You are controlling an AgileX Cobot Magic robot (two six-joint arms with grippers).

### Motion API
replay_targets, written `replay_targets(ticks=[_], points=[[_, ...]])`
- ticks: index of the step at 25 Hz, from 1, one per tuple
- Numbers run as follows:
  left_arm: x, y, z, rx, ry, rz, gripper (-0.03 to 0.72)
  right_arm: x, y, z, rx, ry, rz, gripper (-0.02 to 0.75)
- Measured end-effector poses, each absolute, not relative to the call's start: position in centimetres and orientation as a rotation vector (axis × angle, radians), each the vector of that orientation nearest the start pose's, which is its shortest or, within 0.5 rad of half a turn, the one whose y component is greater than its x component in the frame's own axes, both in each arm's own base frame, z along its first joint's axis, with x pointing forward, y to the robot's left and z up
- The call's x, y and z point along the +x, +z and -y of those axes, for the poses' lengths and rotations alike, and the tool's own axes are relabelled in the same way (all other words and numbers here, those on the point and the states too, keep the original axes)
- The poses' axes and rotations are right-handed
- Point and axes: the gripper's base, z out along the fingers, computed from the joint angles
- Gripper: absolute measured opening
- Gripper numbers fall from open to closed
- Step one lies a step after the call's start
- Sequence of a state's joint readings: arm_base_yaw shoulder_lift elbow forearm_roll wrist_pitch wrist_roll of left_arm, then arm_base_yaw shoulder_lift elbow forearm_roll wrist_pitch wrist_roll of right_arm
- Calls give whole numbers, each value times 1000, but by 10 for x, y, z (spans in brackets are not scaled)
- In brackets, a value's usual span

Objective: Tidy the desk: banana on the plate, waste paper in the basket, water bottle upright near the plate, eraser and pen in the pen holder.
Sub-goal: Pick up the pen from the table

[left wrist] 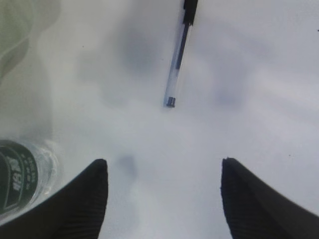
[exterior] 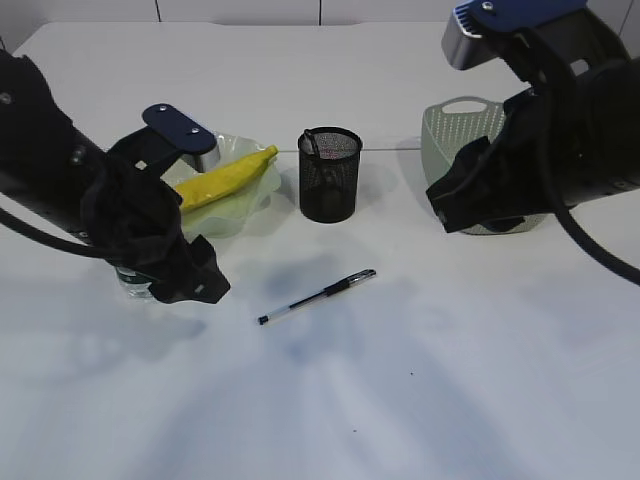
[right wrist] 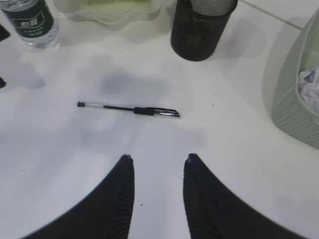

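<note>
Just the pen (exterior: pixel 317 297) lying slantwise mid-frame on the tabletop (exterior: pixel 450 380), closer to the wide-open, empty left pincer (left wrist: pixel 164 199) than the narrower, empty right pincer (right wrist: pixel 158 194).

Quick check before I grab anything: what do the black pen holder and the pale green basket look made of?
Black cylindrical pen holder: looks like metal wire mesh, matt; light shows through its fine grid. Pale green basket: probably moulded plastic, with ribbed, perforated walls and a smooth rim with a moulded handle; crumpled white paper lies inside.
</note>
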State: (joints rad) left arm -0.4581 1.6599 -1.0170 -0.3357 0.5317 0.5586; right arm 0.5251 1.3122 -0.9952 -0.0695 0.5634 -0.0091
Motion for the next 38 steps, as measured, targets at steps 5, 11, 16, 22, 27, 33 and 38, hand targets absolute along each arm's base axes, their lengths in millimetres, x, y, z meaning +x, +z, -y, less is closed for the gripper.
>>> replay_targets(ticks=[5, 11, 16, 22, 27, 33, 38], points=[[307, 200, 172, 1015, -285, -2445, 506, 238, 303, -140, -710, 230, -2298, 253], [323, 194, 180, 1047, -272, -2424, 498, 237, 302, -139, -718, 231, -2316, 253], [334, 188, 187, 1109, -247, -2401, 497, 237, 302, -139, -726, 223, -2323, 253], [341, 173, 202, 1191, -233, -2398, 489, 235, 301, -138, -734, 217, -2342, 253], [350, 161, 207, 1218, -228, -2418, 487, 234, 300, -137, -740, 213, -2358, 253], [357, 157, 213, 1240, -223, -2407, 486, 234, 299, -137, -744, 207, -2363, 253], [363, 140, 218, 1275, -235, -2459, 486, 234, 299, -137, -744, 207, -2363, 253]])
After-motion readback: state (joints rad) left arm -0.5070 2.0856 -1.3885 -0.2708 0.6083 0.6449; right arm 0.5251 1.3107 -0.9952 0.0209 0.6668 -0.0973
